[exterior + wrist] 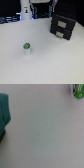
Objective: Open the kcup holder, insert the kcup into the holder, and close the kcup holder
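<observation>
The kcup (27, 48), a tiny pod with a green top and a pale body, stands upright on the white table toward the exterior view's left. In the wrist view the kcup (77, 90) shows only partly, cut off at the picture's edge. The kcup holder (63, 25), a dark boxy unit with two stacked drawer fronts, sits at the back on the exterior view's right with both fronts shut. One of my gripper's fingers shows in the wrist view. Nothing is near the kcup or the holder.
A white upright shape (25, 10) rises at the back of the table, too blurred to make out. Dark clutter (7, 20) lines the back at the exterior view's left. A teal gripper finger fills one side of the wrist view.
</observation>
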### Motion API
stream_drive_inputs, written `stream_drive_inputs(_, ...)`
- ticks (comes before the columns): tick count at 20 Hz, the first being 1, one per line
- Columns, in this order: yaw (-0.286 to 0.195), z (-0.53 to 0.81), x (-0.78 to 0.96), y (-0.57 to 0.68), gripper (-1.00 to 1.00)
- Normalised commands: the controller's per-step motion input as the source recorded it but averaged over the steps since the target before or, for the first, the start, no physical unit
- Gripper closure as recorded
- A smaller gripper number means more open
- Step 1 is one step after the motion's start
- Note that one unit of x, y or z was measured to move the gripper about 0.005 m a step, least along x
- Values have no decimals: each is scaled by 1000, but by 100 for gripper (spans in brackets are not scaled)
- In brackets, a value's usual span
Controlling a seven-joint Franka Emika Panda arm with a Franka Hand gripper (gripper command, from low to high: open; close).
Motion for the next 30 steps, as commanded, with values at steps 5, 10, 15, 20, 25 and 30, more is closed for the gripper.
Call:
stream_drive_inputs(5,-97,123,-141,467,-100)
stream_drive_inputs(10,-182,71,-240,631,-100)
stream_drive_inputs(15,-202,2,-206,637,-100)
stream_drive_inputs(20,-197,-17,-209,666,-100)
stream_drive_inputs(25,-179,-86,-252,695,-100)
stream_drive_inputs(30,-172,-184,-261,676,-100)
